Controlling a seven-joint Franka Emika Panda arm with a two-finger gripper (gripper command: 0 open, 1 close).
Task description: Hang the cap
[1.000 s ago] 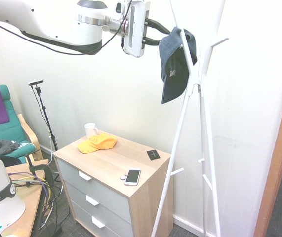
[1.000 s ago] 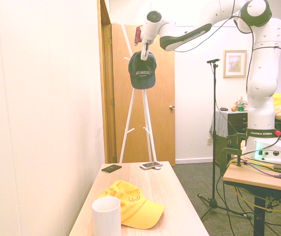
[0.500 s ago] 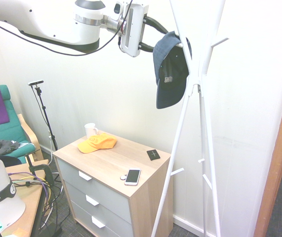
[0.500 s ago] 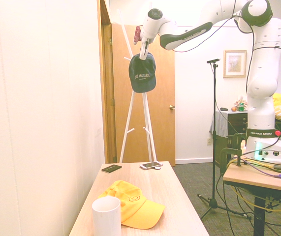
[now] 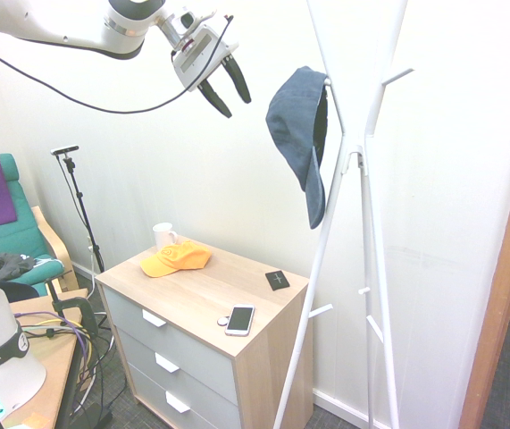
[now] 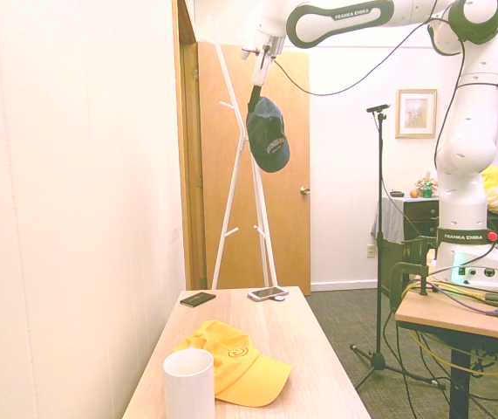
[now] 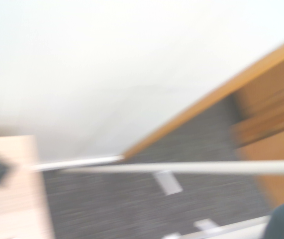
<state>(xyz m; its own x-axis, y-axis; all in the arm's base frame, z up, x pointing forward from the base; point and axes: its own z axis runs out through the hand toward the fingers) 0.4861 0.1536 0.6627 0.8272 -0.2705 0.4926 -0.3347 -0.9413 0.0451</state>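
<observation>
The gripper [image 5: 230,94] has its two dark fingers spread apart with nothing between them; it has let go of the cap and points down at a slant, apart from it in the first exterior view. Largest of the things around it is the white coat rack [image 5: 353,147], a stand of slanting poles that cross partway up, with short pegs sticking out at several heights. Near it stands the chest of drawers [image 5: 183,331], with a pale wood top and side and grey drawer fronts, each bearing a white handle. The navy cap [image 5: 301,125] hangs from a peg on the upper part of the rack, crown up and brim pointing down; in the second exterior view its front shows white lettering, too small to read surely. On top of the chest lies the orange-yellow cap [image 6: 240,362], with a small round design on its front, just beside the white mug [image 6: 188,384], which stands upright. Toward the other end of the chest top, the phone [image 5: 239,320] lies flat with its dark screen up, and the dark card-like item [image 5: 277,281] lies flat near it. Smallest is the little round object [image 5: 223,321], right beside the phone. The wrist view is blurred, showing wall, grey floor and part of the rack.
</observation>
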